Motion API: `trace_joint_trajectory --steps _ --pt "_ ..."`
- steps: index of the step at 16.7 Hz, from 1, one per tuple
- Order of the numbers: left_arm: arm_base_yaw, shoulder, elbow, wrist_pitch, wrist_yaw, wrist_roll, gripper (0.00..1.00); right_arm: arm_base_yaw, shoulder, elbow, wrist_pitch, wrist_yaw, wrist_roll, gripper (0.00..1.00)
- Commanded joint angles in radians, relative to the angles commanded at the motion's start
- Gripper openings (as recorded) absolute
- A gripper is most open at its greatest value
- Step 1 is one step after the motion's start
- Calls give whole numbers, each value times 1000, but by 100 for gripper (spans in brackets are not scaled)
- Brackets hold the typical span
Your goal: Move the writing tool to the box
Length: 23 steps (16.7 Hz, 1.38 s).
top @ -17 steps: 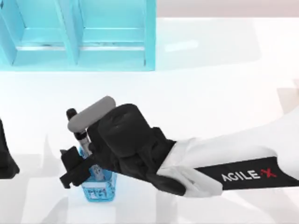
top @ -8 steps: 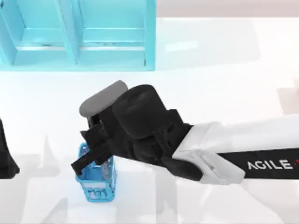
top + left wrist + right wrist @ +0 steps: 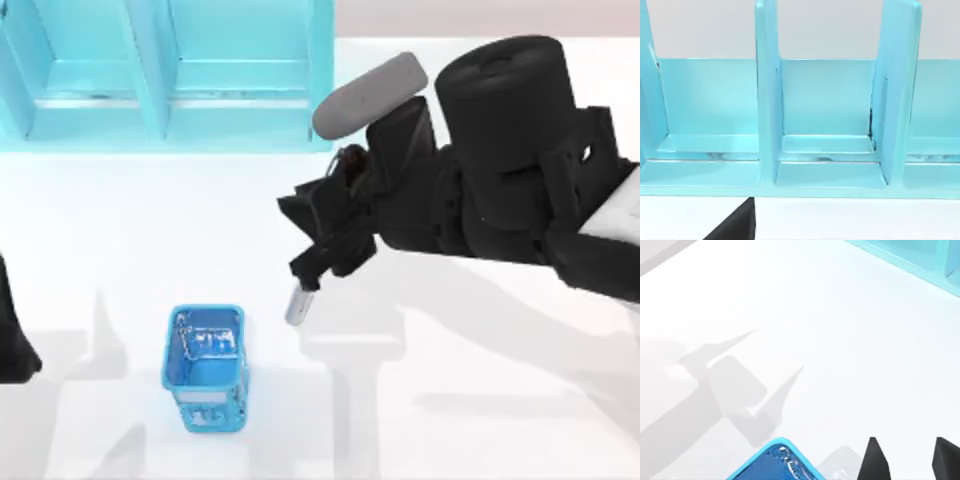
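White table [image 3: 480, 400] carries a blue mesh holder [image 3: 207, 365] at lower left and a light-blue compartment box [image 3: 165, 75] at upper left; right gripper [image 3: 315, 262], centre frame, clamps the marker pen [image 3: 298, 304], barrel hanging below the fingers; left arm [image 3: 12, 335] parked at left edge.

The right gripper [image 3: 318, 262] covers most of the marker pen [image 3: 298, 304] in the top view — just its grey lower end pokes out below the fingers, cap and lettering hidden. In the right wrist view the picture's edge cuts the fingertips [image 3: 873, 460] and the blue mesh holder [image 3: 775, 464] down to a corner. The light-blue box [image 3: 170, 70] runs off the top view's edge, and the left arm [image 3: 14, 335] is cropped at the left border.
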<state>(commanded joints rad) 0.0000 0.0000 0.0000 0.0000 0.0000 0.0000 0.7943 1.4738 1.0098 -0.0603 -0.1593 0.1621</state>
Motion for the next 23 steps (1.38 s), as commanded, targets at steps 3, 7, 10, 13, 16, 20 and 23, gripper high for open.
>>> trace_joint_trajectory --steps 3,7,10,13,16,20,23 --pt "0 0 0 0 0 0 100 -46 -99 -17 -92 -36 -26 0" --pt "0 0 0 0 0 0 100 -54 -112 -19 -105 -41 -30 0" --pt "0 0 0 0 0 0 100 -61 -106 -14 -111 -45 -36 0" --pt "0 0 0 0 0 0 100 -156 -91 0 -170 -89 -102 0" --pt "0 0 0 0 0 0 100 -328 -82 24 -262 -160 -215 0" --pt "0 0 0 0 0 0 100 -650 -99 66 -403 -284 -409 0" --pt "0 0 0 0 0 0 100 -929 -131 90 -509 -383 -563 0"
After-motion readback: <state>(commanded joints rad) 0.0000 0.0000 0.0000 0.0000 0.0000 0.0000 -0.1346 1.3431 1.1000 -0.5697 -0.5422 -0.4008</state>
